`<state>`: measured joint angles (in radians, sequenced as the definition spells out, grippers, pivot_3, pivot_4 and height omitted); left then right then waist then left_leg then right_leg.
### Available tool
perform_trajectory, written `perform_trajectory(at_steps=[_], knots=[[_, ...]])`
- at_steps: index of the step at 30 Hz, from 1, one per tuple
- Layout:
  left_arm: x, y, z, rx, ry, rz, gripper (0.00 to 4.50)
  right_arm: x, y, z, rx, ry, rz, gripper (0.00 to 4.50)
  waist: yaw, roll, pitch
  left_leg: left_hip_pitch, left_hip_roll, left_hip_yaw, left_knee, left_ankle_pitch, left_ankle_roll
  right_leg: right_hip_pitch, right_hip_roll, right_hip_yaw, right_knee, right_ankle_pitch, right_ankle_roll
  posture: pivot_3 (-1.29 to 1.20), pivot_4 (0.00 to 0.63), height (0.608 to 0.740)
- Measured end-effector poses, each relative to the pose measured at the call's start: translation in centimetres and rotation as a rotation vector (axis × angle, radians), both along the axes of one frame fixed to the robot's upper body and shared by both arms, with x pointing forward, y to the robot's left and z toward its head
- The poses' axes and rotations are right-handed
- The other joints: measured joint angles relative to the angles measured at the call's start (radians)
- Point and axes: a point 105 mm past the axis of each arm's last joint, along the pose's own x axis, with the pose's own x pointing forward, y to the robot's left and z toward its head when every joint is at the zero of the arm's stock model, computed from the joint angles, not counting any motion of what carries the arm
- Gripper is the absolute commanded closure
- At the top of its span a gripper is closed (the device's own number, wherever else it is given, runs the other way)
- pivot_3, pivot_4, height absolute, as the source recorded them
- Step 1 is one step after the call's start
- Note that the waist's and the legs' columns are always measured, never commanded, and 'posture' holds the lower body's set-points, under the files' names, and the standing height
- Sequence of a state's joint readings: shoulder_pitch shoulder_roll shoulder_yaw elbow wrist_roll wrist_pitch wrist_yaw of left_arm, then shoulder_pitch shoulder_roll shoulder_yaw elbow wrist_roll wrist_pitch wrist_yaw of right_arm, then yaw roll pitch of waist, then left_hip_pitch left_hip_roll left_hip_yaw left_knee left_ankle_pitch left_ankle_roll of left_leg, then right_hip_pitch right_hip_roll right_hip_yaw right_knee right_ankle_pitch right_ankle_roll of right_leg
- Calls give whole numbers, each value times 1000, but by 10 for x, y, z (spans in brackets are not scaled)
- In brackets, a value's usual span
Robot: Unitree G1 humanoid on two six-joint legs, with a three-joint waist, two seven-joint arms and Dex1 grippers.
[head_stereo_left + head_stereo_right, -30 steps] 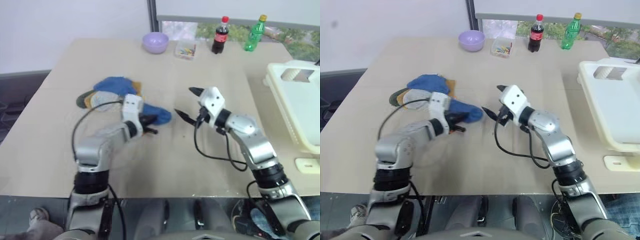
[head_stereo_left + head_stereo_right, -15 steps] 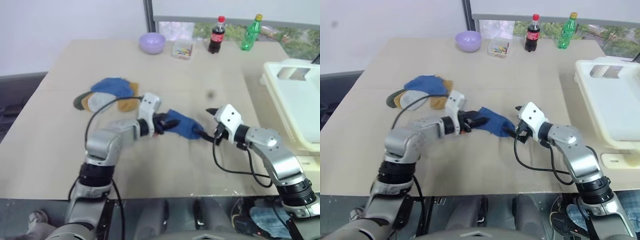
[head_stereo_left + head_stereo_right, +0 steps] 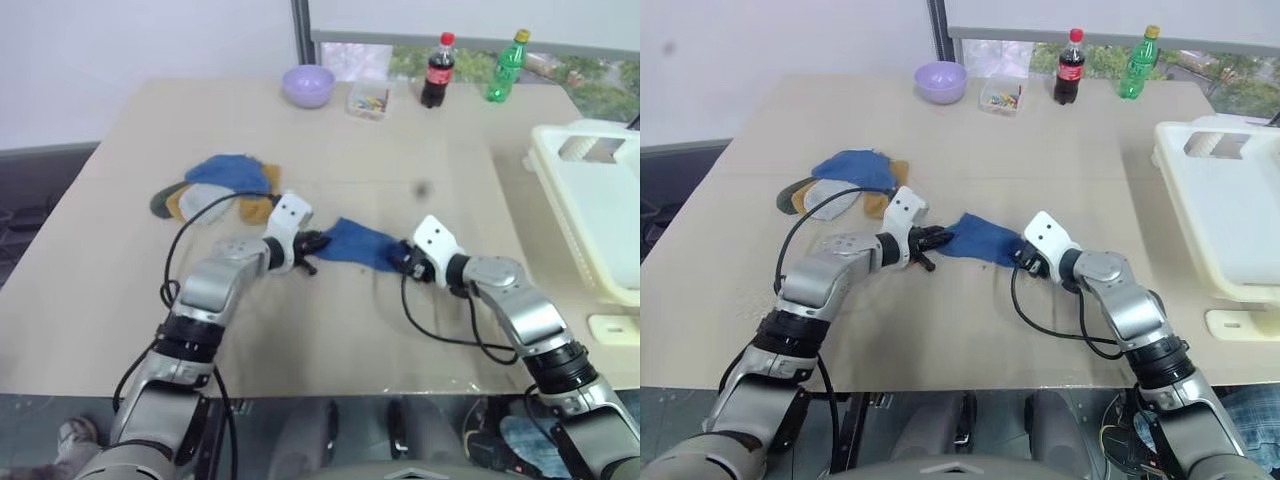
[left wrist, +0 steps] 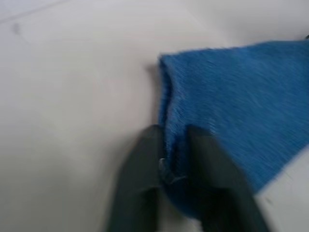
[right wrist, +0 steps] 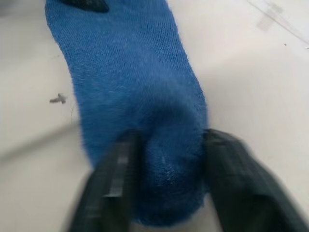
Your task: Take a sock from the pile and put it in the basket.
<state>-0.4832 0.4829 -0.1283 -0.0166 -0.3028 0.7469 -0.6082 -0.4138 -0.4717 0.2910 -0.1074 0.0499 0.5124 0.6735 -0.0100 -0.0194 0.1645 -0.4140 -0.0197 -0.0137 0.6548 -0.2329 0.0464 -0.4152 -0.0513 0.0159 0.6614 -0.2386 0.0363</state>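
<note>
Mid-worktop in the head views, flat blue knitted sock stretched between left gripper and right gripper, loose sock pile towards the left edge, cream plastic basket at the right edge; left wrist view, fingers pinched shut on its edge; right wrist view, fingers clasping its other end.

Both head views look forward and down over the table from slightly offset positions, sharing the whole tabletop. Each wrist view sits very close, facing along its own fingers at opposite ends of one blue sock.
</note>
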Motion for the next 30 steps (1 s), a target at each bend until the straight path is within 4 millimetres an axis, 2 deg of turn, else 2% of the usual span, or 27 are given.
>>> perform_trajectory(at_steps=[1,2,6,11,14,16,17,19,26,30], knots=[[-5,0,-2,-17,14,0,4500,-2,-3,0,-14,1,11,4420,1,0,0,0,0,-1,0,0,0,1,0,-1,0,0,0,0,150,740],[-10,0,-2,-30,26,0,4500,-5,-5,0,-27,-1,24,4468,1,0,0,0,0,-1,0,0,0,1,0,-1,0,0,0,0,150,740],[-35,-3,-6,-74,84,1,4500,-18,-12,-1,-68,19,77,4468,2,0,0,0,0,-3,0,0,0,1,-1,-2,0,0,0,0,150,740],[-44,-5,1,-90,78,34,4500,-23,-13,-2,-76,31,105,4468,1,0,0,0,0,-4,1,0,0,2,0,-3,1,0,0,0,150,740],[-46,-6,0,-91,85,53,4500,-23,-11,-1,-63,46,126,3510,1,0,0,0,0,-3,1,0,0,2,0,-2,0,0,0,0,150,740],[-47,-6,-1,-91,93,59,4500,-21,-9,-1,-49,61,137,2665,0,0,0,0,0,-4,1,0,0,2,0,-2,0,0,0,0,150,740],[-48,-7,-1,-92,94,60,4500,-21,-8,0,-49,62,143,2083,0,0,0,0,0,-4,1,0,0,2,0,-3,0,0,0,0,150,740],[-52,-6,-5,-87,107,68,4500,-23,-7,0,-57,59,163,1335,0,0,0,0,0,-4,1,0,0,2,0,-2,0,0,0,0,150,740],[-64,-6,-12,-83,134,62,4500,-36,-9,-1,-55,99,199,1335,3,0,0,0,0,-4,1,0,0,2,-1,-3,0,0,0,0,150,740],[-61,2,-6,-100,102,87,4500,-40,-9,2,-14,109,202,1335,4,0,0,0,0,-4,1,0,0,2,-1,-3,0,0,0,0,150,740]])
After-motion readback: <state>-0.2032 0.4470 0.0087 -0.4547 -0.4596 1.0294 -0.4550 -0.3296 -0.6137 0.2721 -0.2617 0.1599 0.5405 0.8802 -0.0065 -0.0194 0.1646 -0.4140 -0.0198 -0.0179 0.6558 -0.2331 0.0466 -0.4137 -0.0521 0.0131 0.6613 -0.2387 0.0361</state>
